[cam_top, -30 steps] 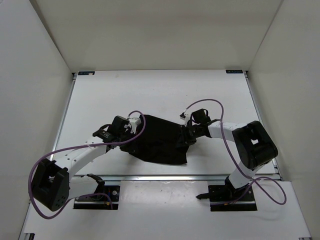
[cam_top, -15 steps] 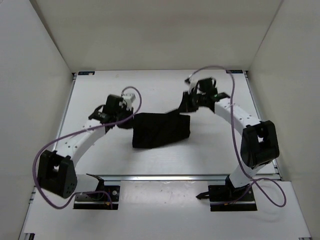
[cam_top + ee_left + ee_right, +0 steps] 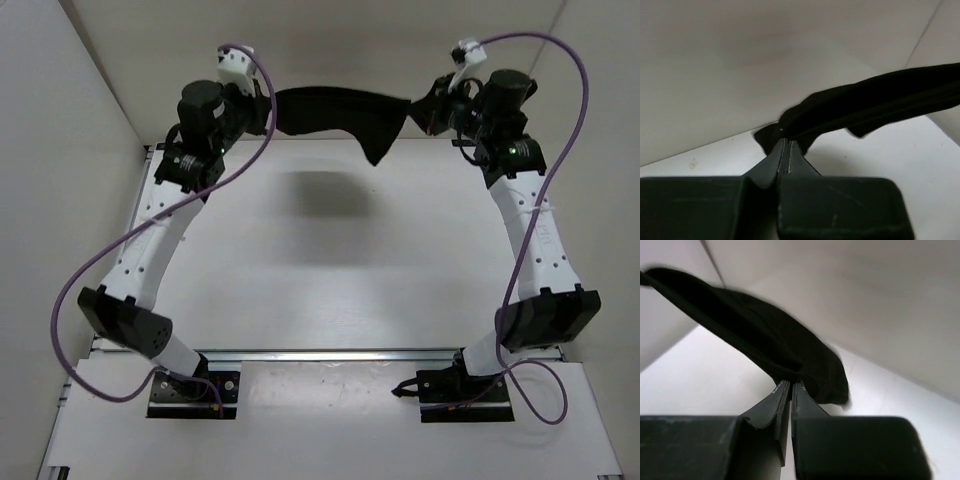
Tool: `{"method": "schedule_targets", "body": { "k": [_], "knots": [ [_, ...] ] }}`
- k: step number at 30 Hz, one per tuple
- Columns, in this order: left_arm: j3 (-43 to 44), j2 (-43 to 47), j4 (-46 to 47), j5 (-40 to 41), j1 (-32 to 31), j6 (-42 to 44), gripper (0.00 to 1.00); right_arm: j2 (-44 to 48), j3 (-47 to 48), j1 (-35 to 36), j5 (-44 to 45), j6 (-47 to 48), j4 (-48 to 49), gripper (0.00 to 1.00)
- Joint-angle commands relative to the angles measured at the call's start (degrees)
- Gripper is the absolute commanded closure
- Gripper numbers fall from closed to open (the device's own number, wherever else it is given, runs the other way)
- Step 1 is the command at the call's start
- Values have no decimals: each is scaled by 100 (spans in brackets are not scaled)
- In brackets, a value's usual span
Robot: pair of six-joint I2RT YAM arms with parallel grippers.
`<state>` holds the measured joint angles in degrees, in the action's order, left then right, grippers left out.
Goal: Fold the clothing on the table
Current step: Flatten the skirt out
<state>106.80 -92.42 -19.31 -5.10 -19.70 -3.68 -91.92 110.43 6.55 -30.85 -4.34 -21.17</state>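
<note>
The black clothing point(image 3: 335, 110) hangs stretched in the air high above the white table point(image 3: 320, 250), between both raised arms. My left gripper point(image 3: 268, 108) is shut on its left end, and in the left wrist view the fabric point(image 3: 865, 107) runs away to the right from the closed gripper point(image 3: 785, 142). My right gripper point(image 3: 425, 108) is shut on the right end; in the right wrist view the cloth point(image 3: 765, 340) bunches at the closed gripper point(image 3: 790, 384). A loose flap point(image 3: 382, 140) droops near the right end. The garment's shadow point(image 3: 330, 190) falls on the table.
White walls enclose the table on the left, back and right, close to both raised wrists. Purple cables point(image 3: 110, 270) loop beside each arm. The arm bases point(image 3: 195, 390) sit at the near rail.
Both arms have swung up and back from low over the table, lifting the garment off the surface and pulling it taut in the air. The right gripper closed on the cloth.
</note>
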Motion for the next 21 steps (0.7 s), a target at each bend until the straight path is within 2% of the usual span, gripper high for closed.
{"method": "schedule_targets", "body": {
  "k": [1, 5, 8, 10, 13, 16, 19, 21],
  "knots": [
    [-1147, 740, 76, 501, -314, 587, 100, 568, -1526, -48, 114, 319, -90, 100],
    [-3406, 2171, -63, 781, -1086, 422, 100, 1930, -3839, 189, 299, 189, -167, 100],
    [-4463, 3122, -659, 739, -1508, -306, 100, 2705, -4617, 408, 211, -241, -545, 100],
    [-4711, 3589, -1030, 669, -1545, -605, 100, 3117, -4741, 575, 54, -540, -599, 100],
    [-4511, 3819, -1320, 563, -1134, -634, 100, 2953, -4558, 611, -148, -717, -564, 100],
    [-3791, 3347, -1137, 720, -851, -213, 100, 2322, -3733, 576, -360, -551, -494, 100],
    [-2922, 2609, -1014, 888, -728, 174, 100, 1645, -2600, 593, -194, -174, -563, 100],
    [-2132, 2240, -847, 871, -667, 201, 100, 1091, -1477, 550, -36, 37, -738, 100]
  ]
}}
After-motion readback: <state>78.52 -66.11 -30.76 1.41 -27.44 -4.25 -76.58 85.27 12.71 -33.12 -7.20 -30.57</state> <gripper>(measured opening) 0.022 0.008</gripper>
